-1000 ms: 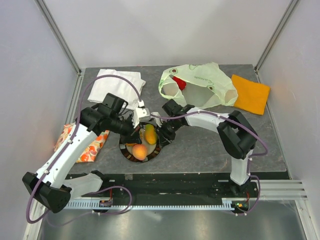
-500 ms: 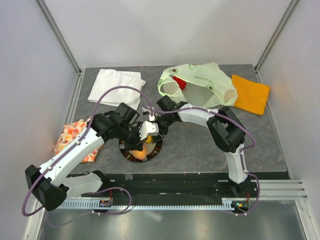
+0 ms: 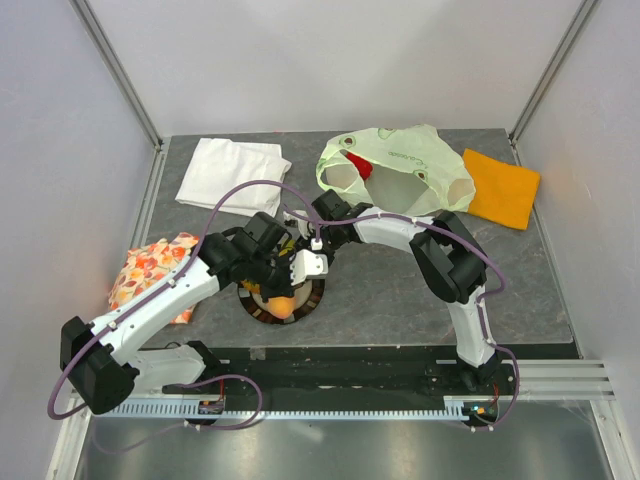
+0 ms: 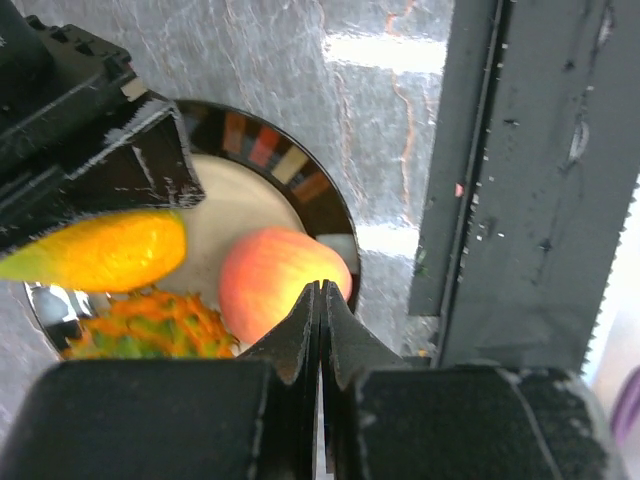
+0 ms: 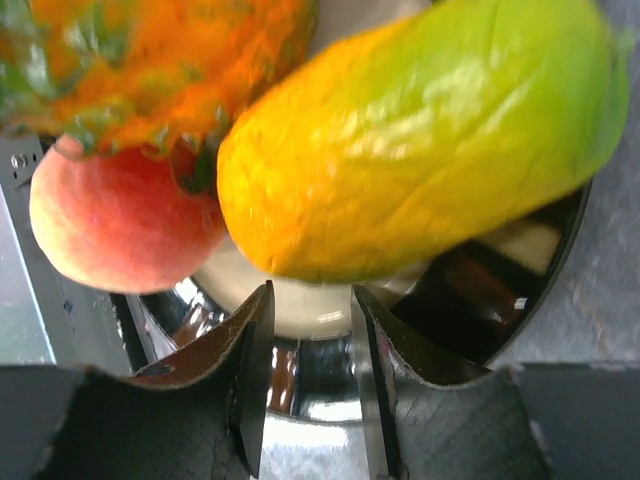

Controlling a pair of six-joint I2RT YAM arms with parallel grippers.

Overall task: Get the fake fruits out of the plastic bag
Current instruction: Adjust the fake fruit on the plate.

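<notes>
Lowering toward the dark-rimmed plate (image 4: 300,170), we spare the yellow-green plastic mango (image 5: 420,140); right gripper (image 5: 310,300) barely parted, left gripper (image 4: 320,290) closed, both empty.

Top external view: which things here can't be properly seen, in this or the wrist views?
Top view: plate mostly hidden under the two arms; only the peach and bits of the mango and pineapple show.
Top view: plastic bag contents veiled by its film, apart from a red piece at the mouth.
Right wrist view: pineapple blurred and cut by the top edge.

white left arm (image 3: 150,305), white right arm (image 3: 400,232), black joints, looping purple cables (image 3: 250,183), scuffed black jaws
</notes>
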